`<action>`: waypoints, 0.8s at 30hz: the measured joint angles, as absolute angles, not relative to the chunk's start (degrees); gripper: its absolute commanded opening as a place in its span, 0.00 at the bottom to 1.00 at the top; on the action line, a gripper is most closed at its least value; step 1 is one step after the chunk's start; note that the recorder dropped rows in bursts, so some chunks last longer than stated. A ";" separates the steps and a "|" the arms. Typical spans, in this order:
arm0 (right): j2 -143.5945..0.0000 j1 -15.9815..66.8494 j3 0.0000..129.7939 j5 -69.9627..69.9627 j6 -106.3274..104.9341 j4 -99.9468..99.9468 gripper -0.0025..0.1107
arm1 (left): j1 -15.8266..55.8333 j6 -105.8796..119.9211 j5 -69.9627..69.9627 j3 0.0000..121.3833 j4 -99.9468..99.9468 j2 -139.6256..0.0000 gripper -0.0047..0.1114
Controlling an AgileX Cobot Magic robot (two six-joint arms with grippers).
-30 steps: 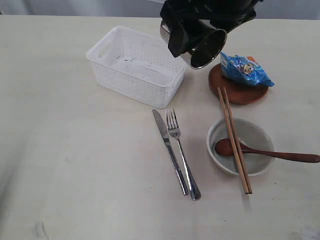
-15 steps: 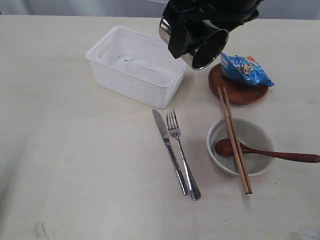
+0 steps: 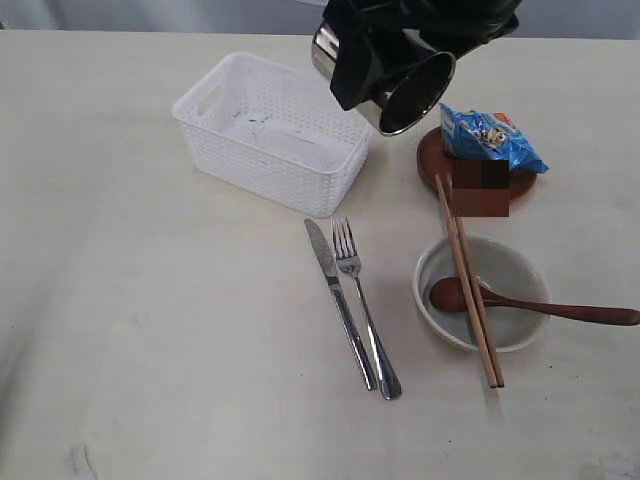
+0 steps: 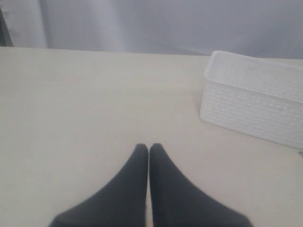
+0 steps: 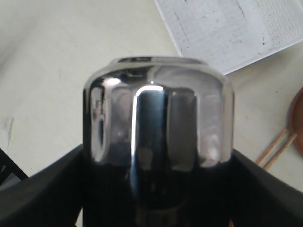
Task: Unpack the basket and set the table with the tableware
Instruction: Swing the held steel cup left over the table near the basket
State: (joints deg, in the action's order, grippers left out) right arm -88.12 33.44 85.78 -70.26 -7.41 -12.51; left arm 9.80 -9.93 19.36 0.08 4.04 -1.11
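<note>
Obs., exterior view: right claw [image 3: 380,60] is holding the steel cup [image 3: 402,88] in the air at the far side of the scene. The jaws are standing wide apart, one pressing on each side of the cup's wall. The right wrist view is confirming this, with a dark finger flanking the shiny cup on either side. The cup is tilting, its open mouth facing down and toward the camera. In this view it is sitting between the basket's far right corner and the plate, clear of the tabletop [image 3: 150,330].

Left claw [image 4: 148,152]: the fingers are pressing together, tips touching and gripping nothing. It is hovering over bare tabletop with the basket off to one side, well apart from it.

Basket [image 3: 260,165] is standing upright on the tabletop, left of centre and angled.

Knife [image 3: 335,295] and fork [image 3: 362,300] are lying side by side just in front of the basket's near corner, knife on the left.

Bowl [image 3: 425,290] is sitting at the near right. The wooden spoon [image 3: 540,308] is resting with its head inside, its handle sticking out over the right rim. The chopsticks [image 3: 465,280] are lying together across the bowl, their far ends reaching the plate's edge.

Plate [image 3: 432,158] is lying beyond the bowl and carrying a blue snack packet [image 3: 490,138]. Part of the plate is blurring out, so no detail is readable there.
</note>
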 measured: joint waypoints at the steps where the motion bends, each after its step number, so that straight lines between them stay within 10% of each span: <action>1: -87.98 33.44 85.78 -70.26 -7.41 -12.51 0.02 | 9.80 -9.93 19.36 0.08 4.04 -1.11 0.05; 12: -87.98 33.44 81.96 -70.13 -6.46 -4.26 0.02 | 9.80 -30.75 -12.39 0.08 -9.17 -1.26 0.05; 24: -101.73 25.06 83.34 -70.50 -0.45 -3.73 0.02 | 9.80 -49.87 -8.87 0.08 10.07 -11.26 0.05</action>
